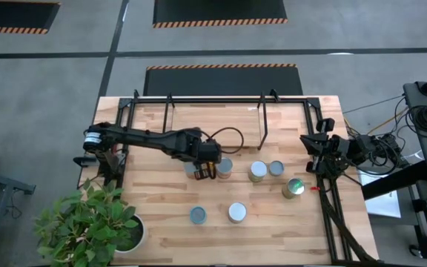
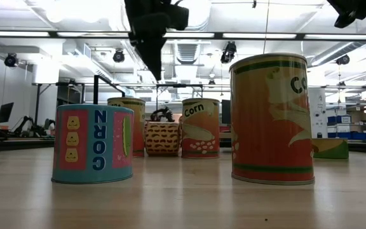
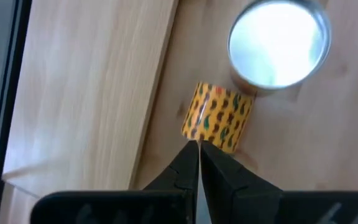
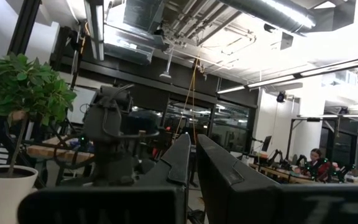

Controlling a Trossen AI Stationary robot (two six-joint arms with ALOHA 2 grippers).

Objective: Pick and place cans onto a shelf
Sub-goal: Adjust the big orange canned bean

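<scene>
Several cans stand on the wooden table: two silvery-topped ones near the front (image 1: 197, 215) (image 1: 236, 213) and a loose row across the middle (image 1: 256, 170) (image 1: 276, 168) (image 1: 293, 187). My left gripper (image 1: 207, 172) (image 3: 199, 146) is shut and hangs above a yellow patterned can (image 3: 219, 117) that seems to lie on its side beside an upright silvery-topped can (image 3: 278, 43). In the low view its fingers (image 2: 155, 70) are well above the cans. The shelf (image 1: 215, 99) stands along the far edge. My right gripper (image 4: 193, 149) is shut at the table's right edge (image 1: 313, 148), pointing up into the room.
A leafy plant in a white pot (image 1: 87, 222) stands at the near left corner. Black frame rods (image 1: 332, 215) run along the table's right edge. Bare wood lies between the middle row of cans and the shelf.
</scene>
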